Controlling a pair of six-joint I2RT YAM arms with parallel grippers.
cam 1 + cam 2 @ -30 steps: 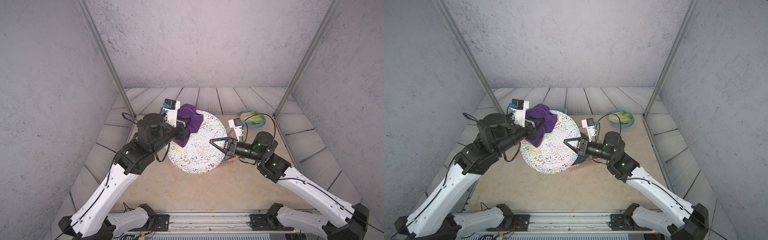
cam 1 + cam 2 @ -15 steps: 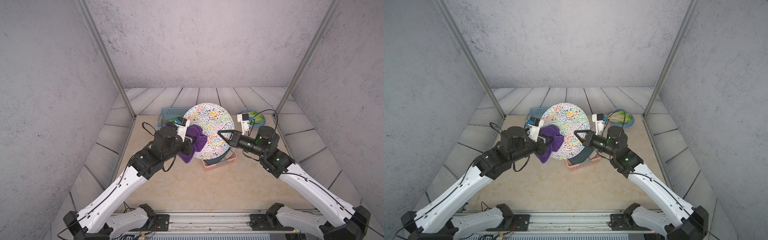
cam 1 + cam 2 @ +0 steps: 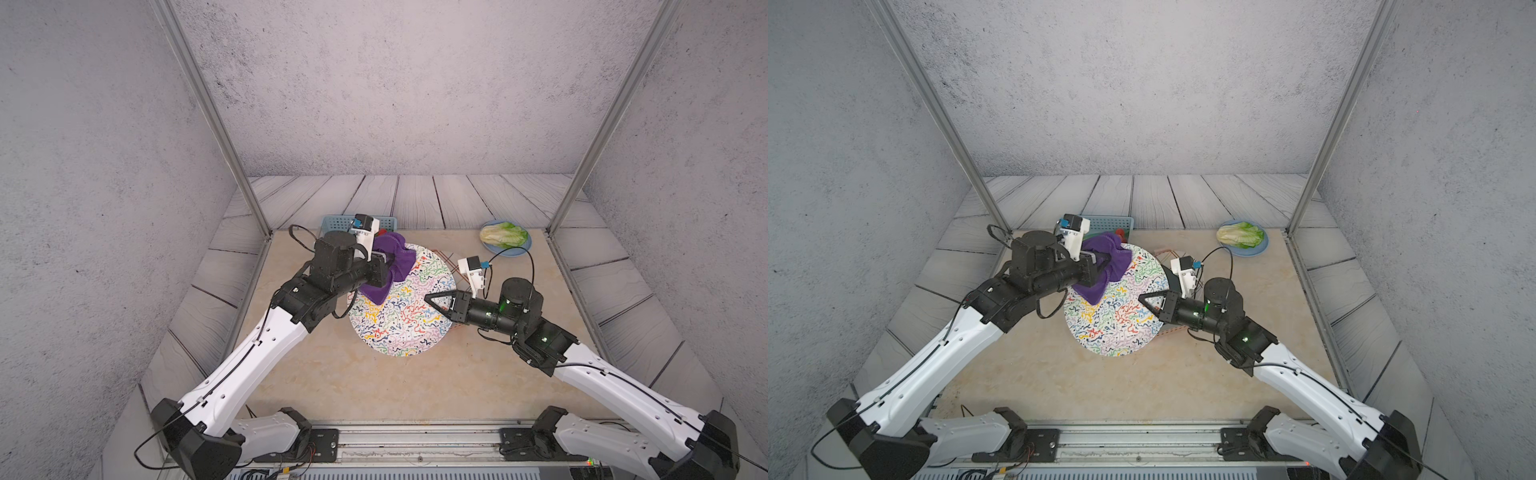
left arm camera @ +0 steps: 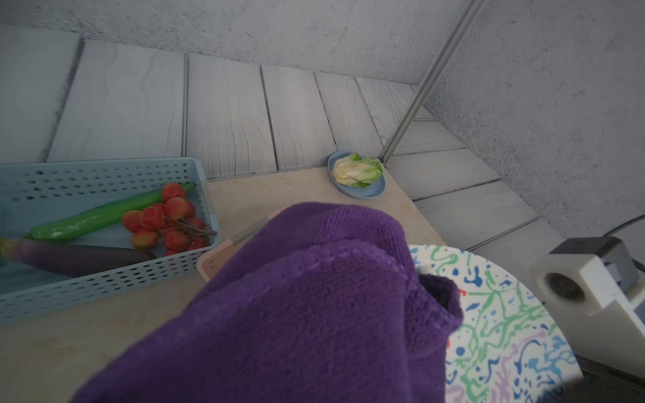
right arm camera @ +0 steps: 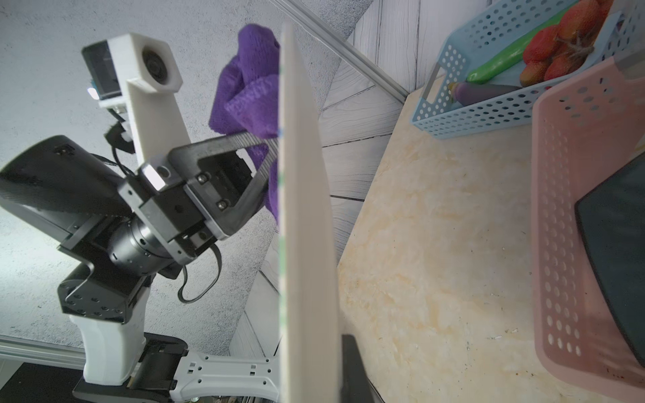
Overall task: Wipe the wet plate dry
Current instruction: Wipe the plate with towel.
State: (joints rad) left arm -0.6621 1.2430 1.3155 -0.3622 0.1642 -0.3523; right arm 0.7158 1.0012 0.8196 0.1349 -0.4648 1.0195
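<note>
A round plate (image 3: 401, 309) (image 3: 1115, 318) with coloured squiggles hangs tilted above the table. My right gripper (image 3: 430, 297) (image 3: 1142, 297) is shut on its right rim. In the right wrist view the plate (image 5: 303, 209) is edge-on, with one dark finger (image 5: 352, 370) against its back. My left gripper (image 3: 386, 270) (image 3: 1100, 268) is shut on a bunched purple cloth (image 3: 397, 264) (image 3: 1106, 266) that presses on the plate's upper left part. The cloth (image 4: 296, 314) fills the lower middle of the left wrist view and hides the jaws, beside the plate (image 4: 506, 331).
A blue perforated basket (image 3: 336, 222) (image 4: 104, 167) of vegetables stands at the back left. Under the plate's right side, a pink basket (image 5: 558, 209) holds a dark object. At the back right, a small blue dish (image 3: 505, 249) carries lettuce (image 4: 357, 171). Metal posts flank the table.
Half a second ago the plate stood more upright and farther back, with the cloth at its lower left. Now it is lower and nearer the front, the cloth at its upper left.
</note>
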